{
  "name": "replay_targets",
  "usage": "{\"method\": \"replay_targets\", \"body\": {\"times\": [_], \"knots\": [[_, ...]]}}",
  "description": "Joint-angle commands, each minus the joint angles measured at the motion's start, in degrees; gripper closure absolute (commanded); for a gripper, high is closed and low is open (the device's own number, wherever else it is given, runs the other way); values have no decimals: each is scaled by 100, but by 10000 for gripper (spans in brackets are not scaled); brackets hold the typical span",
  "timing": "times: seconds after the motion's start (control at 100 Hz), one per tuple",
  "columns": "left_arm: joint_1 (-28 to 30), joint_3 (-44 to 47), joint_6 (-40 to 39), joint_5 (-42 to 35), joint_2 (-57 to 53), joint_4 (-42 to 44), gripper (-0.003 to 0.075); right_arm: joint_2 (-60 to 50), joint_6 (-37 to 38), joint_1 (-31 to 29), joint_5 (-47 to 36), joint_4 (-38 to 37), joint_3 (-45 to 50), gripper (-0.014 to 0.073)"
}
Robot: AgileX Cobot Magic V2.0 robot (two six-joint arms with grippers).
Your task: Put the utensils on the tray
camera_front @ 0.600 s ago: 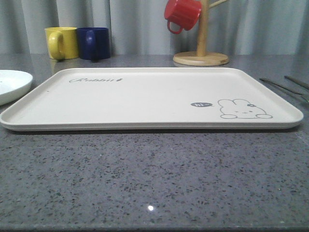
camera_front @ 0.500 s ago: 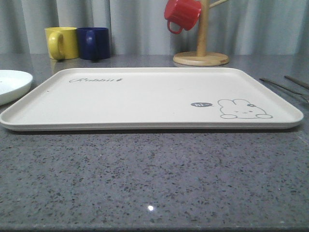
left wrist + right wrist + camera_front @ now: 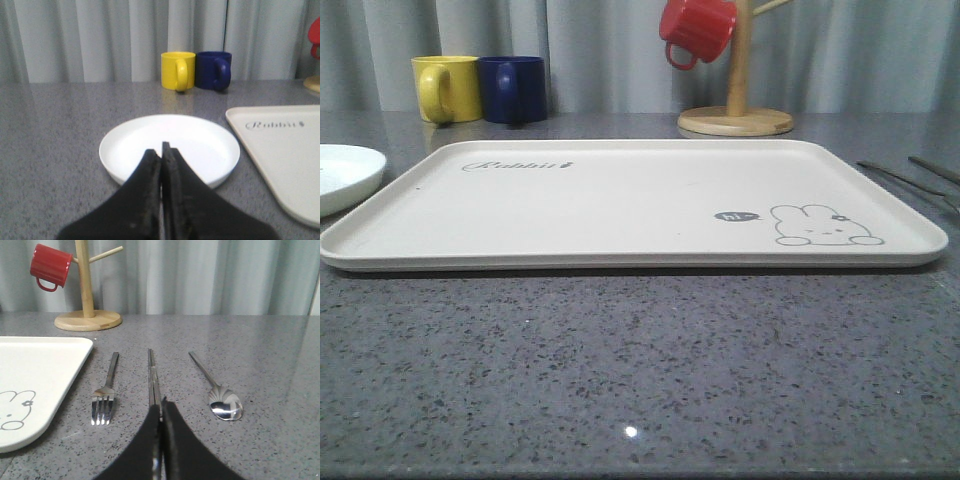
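Observation:
The cream tray (image 3: 620, 200) with its rabbit drawing lies bare in the middle of the table. To its right, on the grey counter, the fork (image 3: 105, 392), the knife and the spoon (image 3: 225, 405) lie side by side. My right gripper (image 3: 161, 404) is shut just short of the knife's near end, which runs out of sight under its fingers. A white plate (image 3: 190, 145) sits left of the tray. The left gripper (image 3: 161, 147) is shut with nothing in it, its tips over the plate's near rim.
A yellow mug (image 3: 447, 88) and a blue mug (image 3: 515, 88) stand at the back left. A red mug (image 3: 697, 28) hangs on a wooden stand whose round base (image 3: 735, 121) sits behind the tray. Grey curtains close off the back.

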Motion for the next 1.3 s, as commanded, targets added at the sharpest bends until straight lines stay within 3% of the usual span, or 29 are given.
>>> {"method": "replay_targets", "body": {"times": [0.0, 0.22, 0.36, 0.56, 0.92, 1.02, 1.19, 1.29], "knots": [[13, -785, -49, 12, 275, -84, 739, -110, -37, -28, -482, -63, -9, 662], [13, -2571, -49, 1726, 1643, -84, 739, -110, -37, -28, -482, -63, -9, 662], [13, -3494, 10, 2411, 2633, -84, 739, -110, -37, -28, -482, -63, -9, 662], [13, -4211, 10, 2852, 3757, -84, 739, -110, -37, -28, -482, -63, -9, 662], [13, -4265, 10, 2993, 4699, -84, 735, -110, -37, -28, -482, -63, -9, 662], [13, -4265, 10, 3153, 4799, -84, 638, -110, -37, -28, -482, -63, -9, 662], [13, -4265, 10, 3217, 4837, -117, 304, -110, -37, -28, -482, -63, -9, 662], [2, -4265, -1, 3198, 4837, -166, 256, -110, -37, -28, -482, -63, -9, 662]]}}
